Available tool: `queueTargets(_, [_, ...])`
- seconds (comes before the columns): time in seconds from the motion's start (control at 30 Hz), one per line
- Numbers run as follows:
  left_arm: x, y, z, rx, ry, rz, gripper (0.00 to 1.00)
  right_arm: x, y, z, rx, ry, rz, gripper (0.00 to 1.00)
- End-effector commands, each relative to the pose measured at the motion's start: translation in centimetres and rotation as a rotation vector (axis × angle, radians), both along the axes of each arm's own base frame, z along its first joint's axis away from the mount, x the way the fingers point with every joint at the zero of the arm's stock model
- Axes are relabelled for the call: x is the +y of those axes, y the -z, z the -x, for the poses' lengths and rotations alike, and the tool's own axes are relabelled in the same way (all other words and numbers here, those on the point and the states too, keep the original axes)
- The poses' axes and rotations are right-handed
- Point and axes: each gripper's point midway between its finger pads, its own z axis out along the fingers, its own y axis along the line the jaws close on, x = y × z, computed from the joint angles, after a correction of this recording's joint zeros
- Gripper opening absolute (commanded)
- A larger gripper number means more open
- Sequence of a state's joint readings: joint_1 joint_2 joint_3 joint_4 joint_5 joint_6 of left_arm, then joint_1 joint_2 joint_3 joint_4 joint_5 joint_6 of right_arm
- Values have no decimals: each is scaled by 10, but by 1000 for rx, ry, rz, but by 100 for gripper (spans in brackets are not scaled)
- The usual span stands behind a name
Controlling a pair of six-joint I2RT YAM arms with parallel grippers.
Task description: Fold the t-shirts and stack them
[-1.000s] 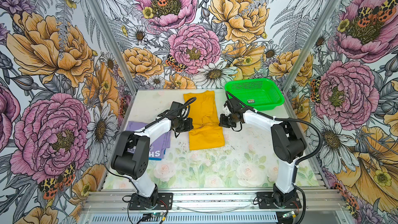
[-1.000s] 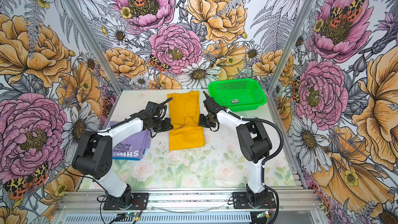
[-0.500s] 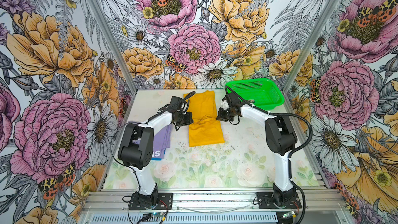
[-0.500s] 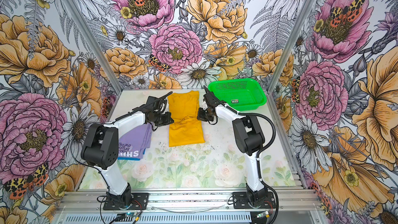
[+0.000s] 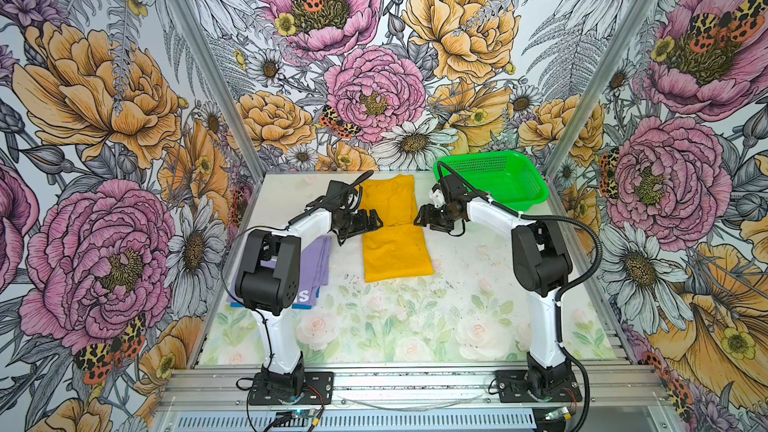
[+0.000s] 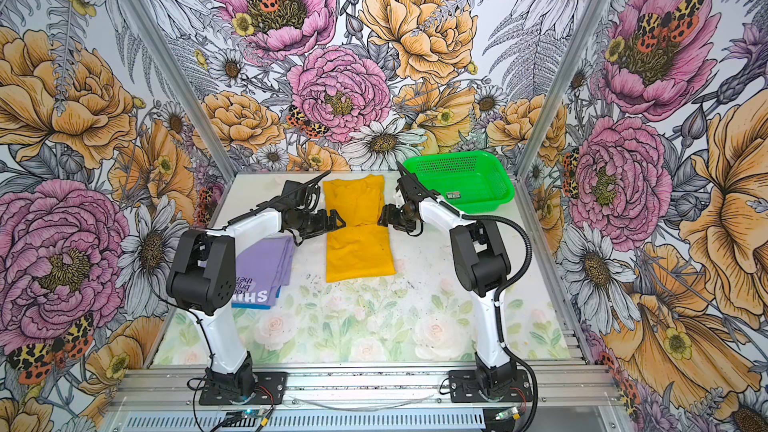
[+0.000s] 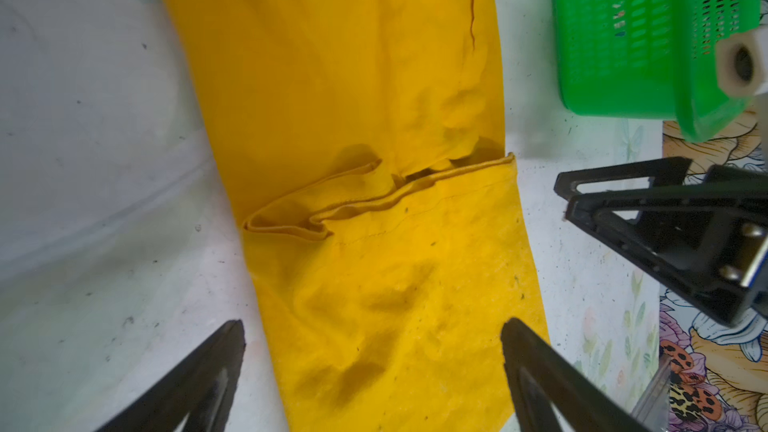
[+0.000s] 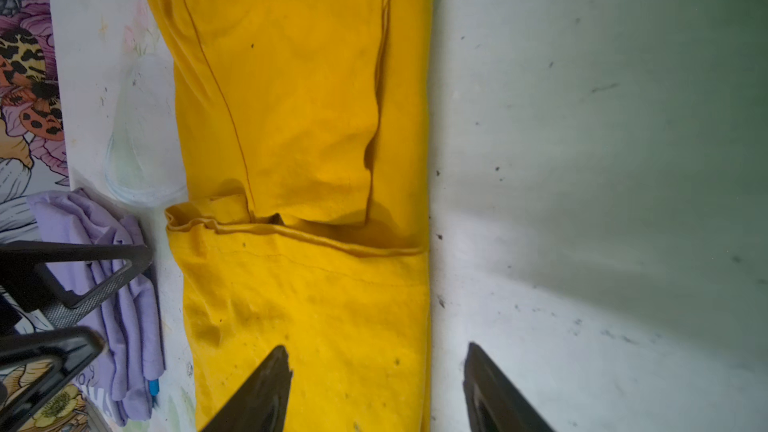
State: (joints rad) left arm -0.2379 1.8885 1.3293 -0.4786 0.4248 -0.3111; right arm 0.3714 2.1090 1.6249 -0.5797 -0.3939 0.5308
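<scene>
The mustard-yellow t-shirt (image 5: 394,243) (image 6: 358,238) lies on the table as a long strip. Its near half is folded up, and the hem (image 7: 374,201) (image 8: 299,234) runs across the middle. My left gripper (image 5: 376,220) (image 6: 338,220) (image 7: 374,326) is open at the hem's left end, holding nothing. Facing it at the right end, my right gripper (image 5: 419,220) (image 6: 384,218) (image 8: 377,349) is also open over the shirt's edge. The lavender t-shirt (image 5: 313,263) (image 6: 262,263) (image 8: 124,284) lies folded at the left, partly behind the left arm. A blue t-shirt's edge (image 6: 249,306) peeks from under it.
A green mesh basket (image 5: 534,197) (image 6: 505,195) (image 7: 623,35) stands at the back right corner, close behind the right arm. A small tag (image 6: 452,195) lies in it. Floral walls close the table on three sides.
Both grippers were shut at the yellow shirt's sides and moved a little toward the back wall. Both now stand open, with the hem lying released across the shirt's middle.
</scene>
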Motion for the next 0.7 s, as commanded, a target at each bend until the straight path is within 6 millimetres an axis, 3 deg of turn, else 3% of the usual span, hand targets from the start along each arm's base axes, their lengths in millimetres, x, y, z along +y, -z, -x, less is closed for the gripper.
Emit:
queueTargets(0.0, [-1,-54,-7,-138,7,49,99,-12,-30,11,-70,-8,15,73])
queueTargets(0.17, [2,-45,29,-112,-2,58,99,-19,-22,50,-33,-26,38,74])
queueTargets(0.3, [2,-23,70,-59,-16,69,99,-16,-16,79,-27,-71,59,71])
queueTargets(0.47, [-3,1,117,-7,-5,72,95,-9,1,111,0,-126,68,57])
queueTargets(0.67, [-7,19,144,25,2,92,85,-7,24,135,34,-151,57,36])
